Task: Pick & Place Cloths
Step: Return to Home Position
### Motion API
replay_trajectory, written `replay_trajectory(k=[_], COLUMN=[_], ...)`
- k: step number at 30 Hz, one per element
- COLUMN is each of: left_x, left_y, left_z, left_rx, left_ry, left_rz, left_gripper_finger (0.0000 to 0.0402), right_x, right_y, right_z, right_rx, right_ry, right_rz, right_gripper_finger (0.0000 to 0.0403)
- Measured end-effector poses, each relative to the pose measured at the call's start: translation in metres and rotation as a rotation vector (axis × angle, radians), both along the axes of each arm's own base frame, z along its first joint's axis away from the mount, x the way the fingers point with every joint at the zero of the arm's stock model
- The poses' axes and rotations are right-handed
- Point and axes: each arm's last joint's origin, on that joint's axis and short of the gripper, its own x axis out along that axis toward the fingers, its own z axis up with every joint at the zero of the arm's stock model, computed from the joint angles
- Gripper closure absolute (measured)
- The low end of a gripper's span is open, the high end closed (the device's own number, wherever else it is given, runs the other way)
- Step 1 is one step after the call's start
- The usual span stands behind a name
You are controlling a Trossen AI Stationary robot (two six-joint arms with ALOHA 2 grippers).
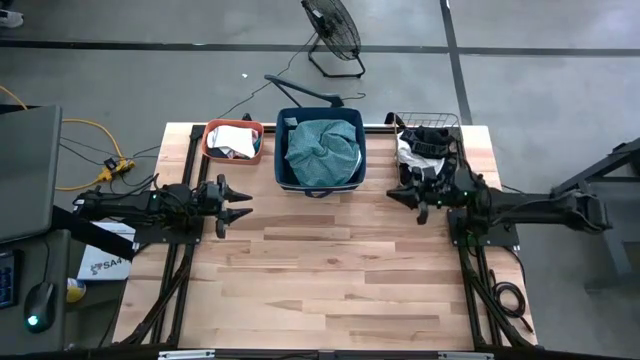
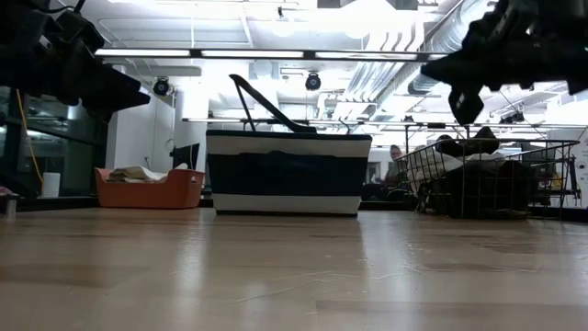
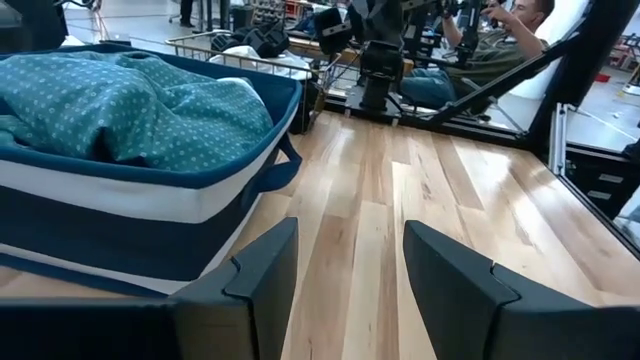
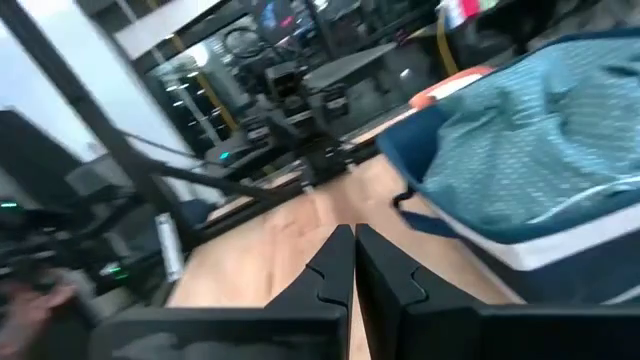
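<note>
We see a navy tub at the far edge of the wooden table, between an orange basin and a wire basket. Beyond the table, we find a fan standing on the floor.

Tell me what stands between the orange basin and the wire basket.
The navy tub, holding the teal cloth, stands between orange basin and wire basket; the high and low views both show it.

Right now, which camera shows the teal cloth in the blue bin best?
The left wrist view: the teal cloth lies close, its dotted print plain. The high view shows it whole, in the blue bin; the right wrist view shows one side; the low view only the bin's wall.
</note>
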Motion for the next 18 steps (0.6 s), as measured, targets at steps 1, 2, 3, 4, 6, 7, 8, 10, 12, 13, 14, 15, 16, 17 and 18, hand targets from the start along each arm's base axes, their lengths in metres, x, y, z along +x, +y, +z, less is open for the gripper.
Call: replay_trajectory(k=[1,2,3,4,6,7,8,10,12,13,14,15,16,17,18], left_x=[0.000,0.000,0.000,0.000,0.000,0.000,0.000,0.000,0.000,0.000,0.000,-0.001,-0.001,-0.001,-0.001], left_y=[0.000,0.000,0.000,0.000,0.001,0.001,0.002,0.003,0.004,0.005,0.005,0.005,0.005,0.005,0.005], left_z=[0.000,0.000,0.000,0.000,0.001,0.002,0.003,0.004,0.006,0.007,0.007,0.008,0.008,0.008,0.008], left_rx=[0.001,0.010,0.029,0.048,0.086,0.102,0.112,0.131,0.141,0.150,0.154,0.155,0.155,0.155,0.155], left_ry=[0.000,0.000,0.002,0.004,-0.002,-0.007,-0.013,-0.029,-0.041,-0.047,-0.050,-0.052,-0.054,-0.054,-0.054], left_rz=[0.001,0.002,0.001,0.000,0.010,0.024,0.045,0.092,0.136,0.155,0.169,0.177,0.179,0.179,0.179], left_gripper_finger=[0.0222,0.0222,0.0222,0.0222,0.0222,0.0222,0.0222,0.0222,0.0222,0.0222,0.0222,0.0222,0.0222,0.0222,0.0222], right_x=[0.000,-0.001,-0.001,-0.002,-0.004,-0.006,-0.007,-0.011,-0.015,-0.017,-0.018,-0.019,-0.020,-0.022,-0.023], right_y=[0.002,0.003,0.004,0.005,0.006,0.007,0.008,0.008,0.008,0.008,0.008,0.007,0.007,0.006,0.006], right_z=[-0.004,-0.007,-0.011,-0.014,-0.018,-0.019,-0.020,-0.022,-0.023,-0.023,-0.022,-0.024,-0.025,-0.026,-0.027], right_rx=[-0.012,-0.025,-0.036,-0.041,-0.045,-0.049,-0.053,-0.060,-0.066,-0.067,-0.070,-0.065,-0.062,-0.060,-0.055], right_ry=[-0.002,-0.005,-0.007,-0.014,-0.043,-0.063,-0.079,-0.104,-0.122,-0.126,-0.133,-0.118,-0.105,-0.096,-0.078], right_rz=[-0.022,-0.041,-0.049,-0.047,-0.015,0.016,0.040,0.068,0.083,0.082,0.076,0.069,0.062,0.054,0.046], right_gripper_finger=[0.0398,0.0398,0.0398,0.0398,0.0398,0.0398,0.0398,0.0398,0.0398,0.0398,0.0398,0.0398,0.0398,0.0398,0.0398])
